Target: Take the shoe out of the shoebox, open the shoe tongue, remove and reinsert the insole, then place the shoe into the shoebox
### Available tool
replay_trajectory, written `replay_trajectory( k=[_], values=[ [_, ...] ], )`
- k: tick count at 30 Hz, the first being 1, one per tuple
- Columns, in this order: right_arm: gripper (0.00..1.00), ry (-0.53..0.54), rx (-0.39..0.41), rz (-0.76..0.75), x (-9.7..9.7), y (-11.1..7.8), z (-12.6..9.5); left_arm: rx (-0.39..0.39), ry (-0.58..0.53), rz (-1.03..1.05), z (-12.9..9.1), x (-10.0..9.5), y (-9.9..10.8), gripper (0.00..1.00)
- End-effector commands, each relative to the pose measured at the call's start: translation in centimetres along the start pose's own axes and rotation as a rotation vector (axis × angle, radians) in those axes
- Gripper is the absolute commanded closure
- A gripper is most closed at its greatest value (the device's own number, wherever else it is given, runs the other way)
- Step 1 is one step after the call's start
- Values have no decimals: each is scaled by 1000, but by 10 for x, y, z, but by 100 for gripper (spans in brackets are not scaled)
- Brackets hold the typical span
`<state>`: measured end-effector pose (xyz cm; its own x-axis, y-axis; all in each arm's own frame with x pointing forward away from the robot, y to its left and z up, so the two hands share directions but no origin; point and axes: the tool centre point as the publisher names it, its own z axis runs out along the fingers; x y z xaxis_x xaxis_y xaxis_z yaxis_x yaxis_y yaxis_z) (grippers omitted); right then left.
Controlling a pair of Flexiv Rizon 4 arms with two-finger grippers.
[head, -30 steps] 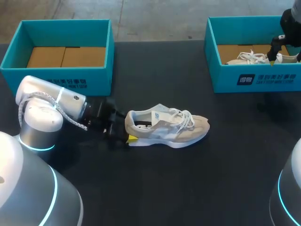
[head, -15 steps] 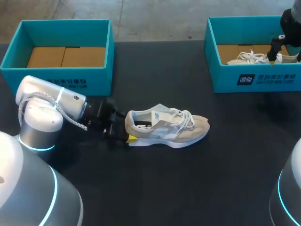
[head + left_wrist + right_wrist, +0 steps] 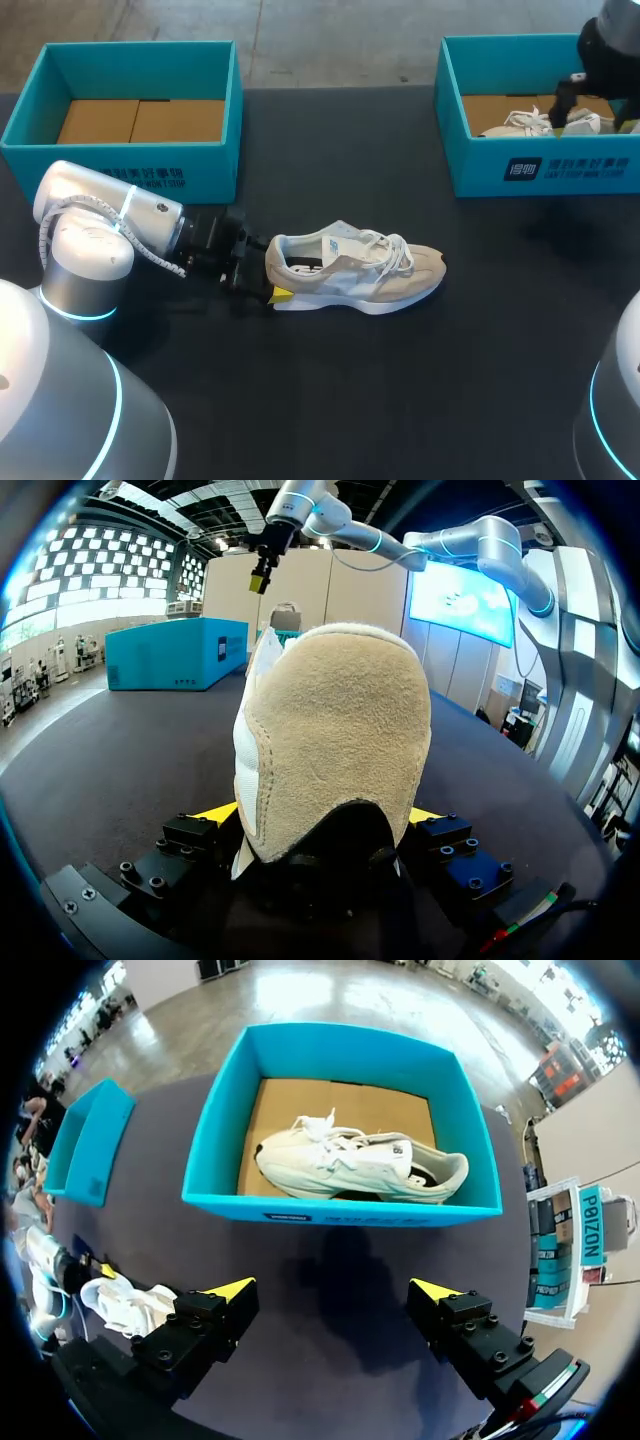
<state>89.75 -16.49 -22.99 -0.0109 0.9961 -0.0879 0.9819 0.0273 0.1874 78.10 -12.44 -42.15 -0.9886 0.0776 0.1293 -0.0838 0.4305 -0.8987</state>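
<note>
A beige and white shoe (image 3: 358, 270) lies on its sole on the dark table, toe pointing right. My left gripper (image 3: 270, 278) is at its heel; in the left wrist view the suede heel (image 3: 335, 740) fills the gap, and the left gripper (image 3: 320, 818) is shut on it with a yellow tip on each side. My right gripper (image 3: 597, 112) hangs open above the right teal shoebox (image 3: 540, 165), empty. In the right wrist view, that shoebox (image 3: 340, 1206) holds a second white shoe (image 3: 360, 1165) ahead of the right gripper (image 3: 333, 1290).
An empty teal shoebox (image 3: 130, 165) with a cardboard floor stands at the back left, just behind my left arm (image 3: 110, 225). Bare dark table surrounds the shoe in the middle and front.
My right gripper has shifted a little sideways above the right shoebox. The left arm and the shoe on the table have stayed where they were.
</note>
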Motion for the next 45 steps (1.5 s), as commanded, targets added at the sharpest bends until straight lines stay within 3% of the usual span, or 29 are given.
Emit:
replay_trajectory(
  k=[1,10,13,20,36,45],
  values=[
    [0,-42,35,24,27,3,-8,-1,1,0,1,-1,1,100],
    [0,39,58,16,76,-17,-15,-1,1,0,1,-1,1,100],
    [0,50,108,22,86,-24,-9,-1,1,0,1,-1,1,100],
    [0,169,110,28,116,-51,-2,-1,1,0,1,-1,1,100],
    [0,169,110,28,116,-51,-2,-1,1,0,1,-1,1,100],
    [0,135,114,33,177,-62,0,-1,1,0,1,-1,1,100]
  ],
)
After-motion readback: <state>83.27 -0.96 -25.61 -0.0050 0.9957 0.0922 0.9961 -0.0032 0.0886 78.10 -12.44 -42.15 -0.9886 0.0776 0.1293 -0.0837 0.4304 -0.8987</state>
